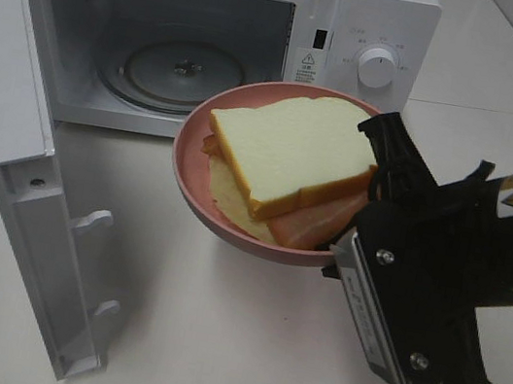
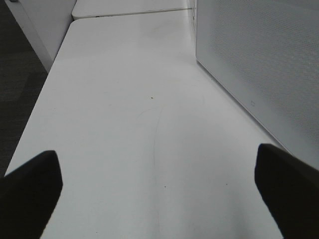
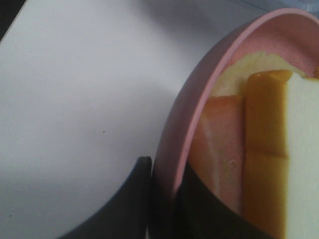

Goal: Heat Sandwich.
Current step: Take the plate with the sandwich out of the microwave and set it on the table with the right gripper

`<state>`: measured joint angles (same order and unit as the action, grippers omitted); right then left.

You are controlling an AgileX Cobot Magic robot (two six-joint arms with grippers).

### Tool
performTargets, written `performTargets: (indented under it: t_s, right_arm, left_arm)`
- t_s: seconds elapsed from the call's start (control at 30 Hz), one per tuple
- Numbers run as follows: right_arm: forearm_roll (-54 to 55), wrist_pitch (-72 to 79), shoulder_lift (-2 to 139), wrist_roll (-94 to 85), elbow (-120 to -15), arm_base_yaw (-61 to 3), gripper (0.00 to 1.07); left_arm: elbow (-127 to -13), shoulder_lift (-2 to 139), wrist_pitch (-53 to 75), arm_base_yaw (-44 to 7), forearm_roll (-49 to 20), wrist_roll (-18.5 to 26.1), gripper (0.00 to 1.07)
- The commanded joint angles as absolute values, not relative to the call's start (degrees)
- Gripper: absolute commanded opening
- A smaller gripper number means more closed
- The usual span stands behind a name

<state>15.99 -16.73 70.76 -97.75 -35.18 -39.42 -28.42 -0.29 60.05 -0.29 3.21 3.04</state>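
While clamped on the plate (image 1: 190,176) rim by the right gripper (image 1: 351,242), with one finger (image 3: 124,199) outside and one inside, sandwich (image 1: 286,163) rides lifted before the open microwave (image 1: 193,39). Keep plate level so bread stays put. Carry forward through the opening, clear of the door (image 1: 31,184), down onto the turntable (image 1: 178,71). Left gripper (image 2: 159,194) jaws wide, empty, low over bare table (image 2: 129,89) beside the microwave.
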Motion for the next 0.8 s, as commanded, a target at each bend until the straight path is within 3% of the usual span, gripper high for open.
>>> performTargets:
  t_s: [0.03,0.8]
  right_arm:
    - [14.44,-17.53,65.95,-95.4,-32.95,-39.36,0.0]
    - [-4.18,-30.54,48.82,-74.37,-27.67,-39.36,0.0]
  left_arm:
    - [-28.25,-1.2,59.19,-0.34,2.98,2.92,0.98]
    - [-28.25,-1.2,59.19,-0.34,2.98,2.92,0.98]
